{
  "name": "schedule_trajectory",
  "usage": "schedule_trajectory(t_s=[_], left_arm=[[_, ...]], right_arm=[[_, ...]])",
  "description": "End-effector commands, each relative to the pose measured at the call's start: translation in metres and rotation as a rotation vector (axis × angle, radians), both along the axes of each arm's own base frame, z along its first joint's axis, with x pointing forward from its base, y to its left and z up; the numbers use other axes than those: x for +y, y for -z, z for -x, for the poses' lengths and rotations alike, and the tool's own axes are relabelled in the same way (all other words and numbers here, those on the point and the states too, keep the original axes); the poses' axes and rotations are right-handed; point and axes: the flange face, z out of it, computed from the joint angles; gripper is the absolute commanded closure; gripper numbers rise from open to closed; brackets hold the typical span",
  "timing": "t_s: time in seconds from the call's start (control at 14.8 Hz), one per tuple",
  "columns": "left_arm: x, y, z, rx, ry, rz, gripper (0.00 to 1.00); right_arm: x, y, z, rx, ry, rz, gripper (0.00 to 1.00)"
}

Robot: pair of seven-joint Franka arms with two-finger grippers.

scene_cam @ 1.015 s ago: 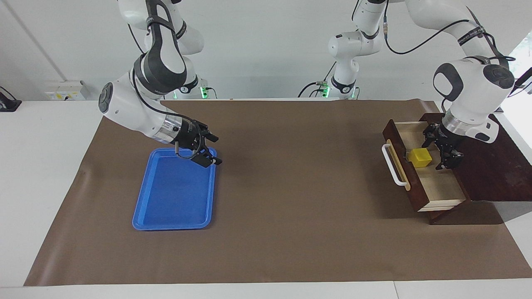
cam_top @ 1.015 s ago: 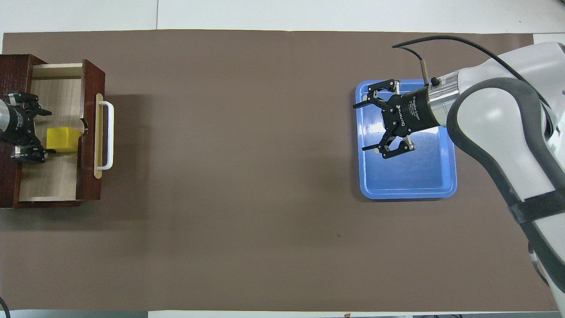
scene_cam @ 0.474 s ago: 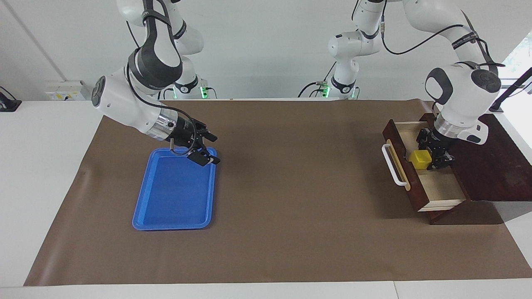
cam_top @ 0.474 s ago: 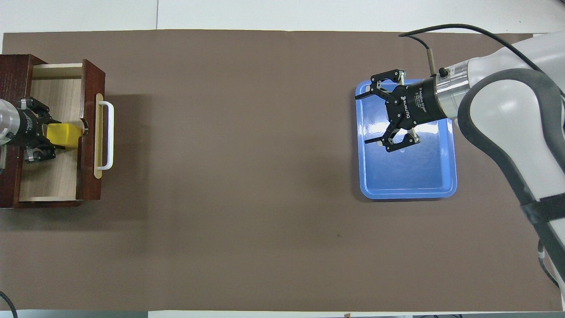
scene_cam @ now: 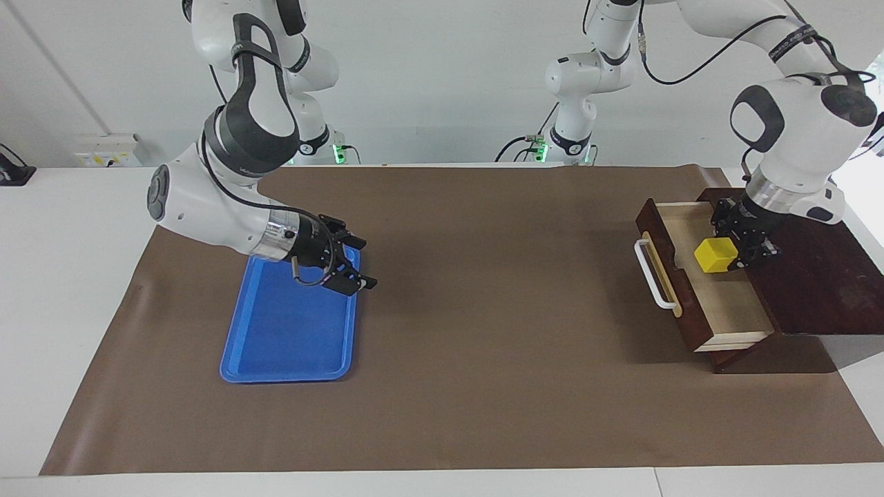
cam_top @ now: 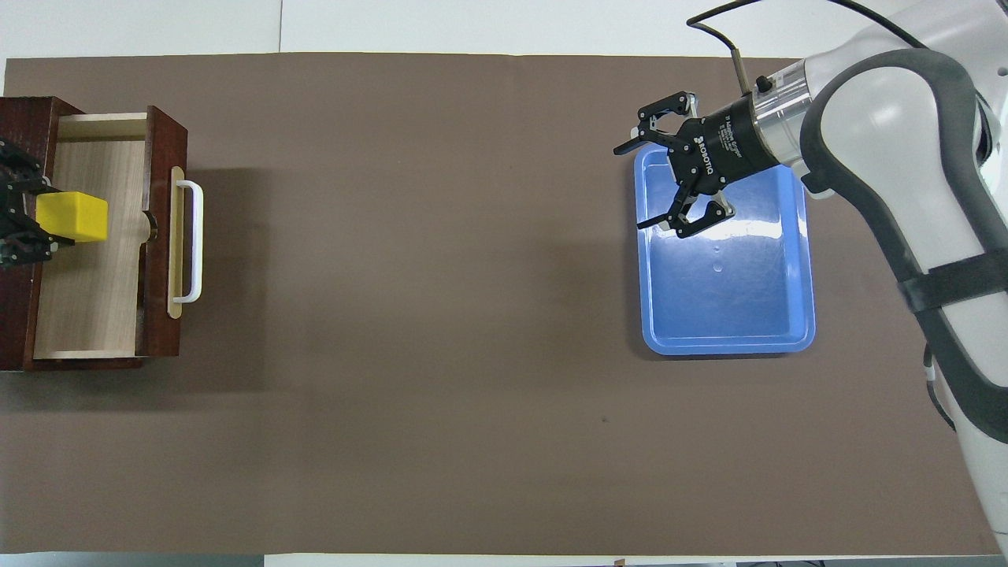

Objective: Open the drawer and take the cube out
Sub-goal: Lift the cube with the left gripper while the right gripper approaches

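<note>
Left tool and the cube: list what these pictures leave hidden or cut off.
- Overhead view: the left tool is cut by the picture's edge, its arm out of view.
- Both views: the yellow cube hides the finger contact.
- Facing view: the drawer front hides part of its floor, so the cube's height over it is unclear.
- Overhead view: the right tool covers a corner of the blue tray.

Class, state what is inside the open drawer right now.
The drawer shows only its pale wooden floor; the cube hangs above it in the left gripper. The part under the gripper is hidden.
</note>
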Motion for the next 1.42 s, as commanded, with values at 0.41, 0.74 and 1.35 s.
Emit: schedule_trajectory(t_s=[0.41, 0.74, 1.35], left_arm=[[-0.214, -0.020, 0.017, 0.048, -0.092, -0.003, 1.00], [-0.352, 0.016, 0.083, 0.125, -0.026, -0.022, 1.00], [-0.427, 0.039, 0.116, 0.108, -0.029, -0.027, 1.00]], right_arm=[[0.050, 0.006, 0.017, -0.009, -0.005, 0.021, 0.00], [0.051, 0.020, 0.028, -0.012, 0.012, 0.030, 0.00], [0.083, 0.020, 0.030, -0.007, 0.125, 0.036, 0.00]])
